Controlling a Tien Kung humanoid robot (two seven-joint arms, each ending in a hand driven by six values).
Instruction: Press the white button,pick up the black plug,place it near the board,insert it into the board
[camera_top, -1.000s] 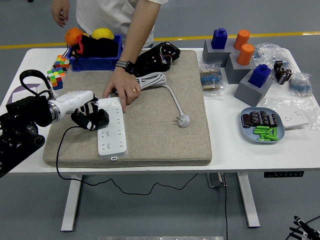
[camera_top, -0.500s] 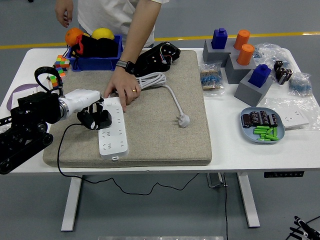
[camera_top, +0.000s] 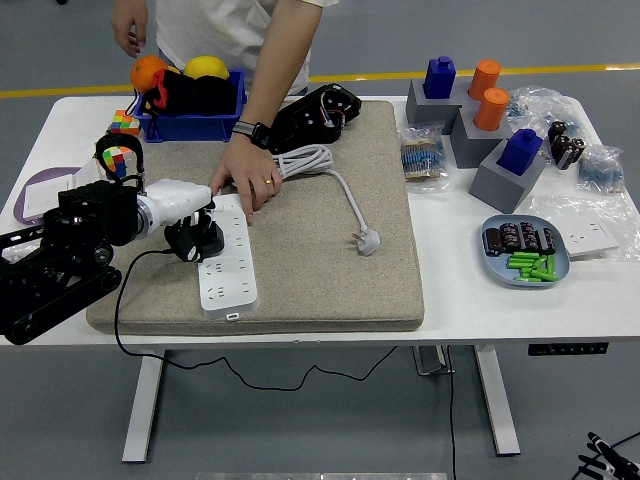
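Observation:
A white power strip lies on the grey felt mat, long side running toward me. My left hand is shut on the black plug and holds it at the strip's left edge, over its far half. The plug's black cable trails down off the mat's front left. A person's hand presses on the strip's far end and steadies it. My right hand is off the table at the front right.
A white cable with its white plug lies mid-mat. A blue bin with fruit, cubes, and a black device sit at the back left. Blocks and a tray of parts stand right.
My left arm has moved right and slightly away from me, keeping the black plug at the strip's left edge. The person's hand has stayed on the strip.

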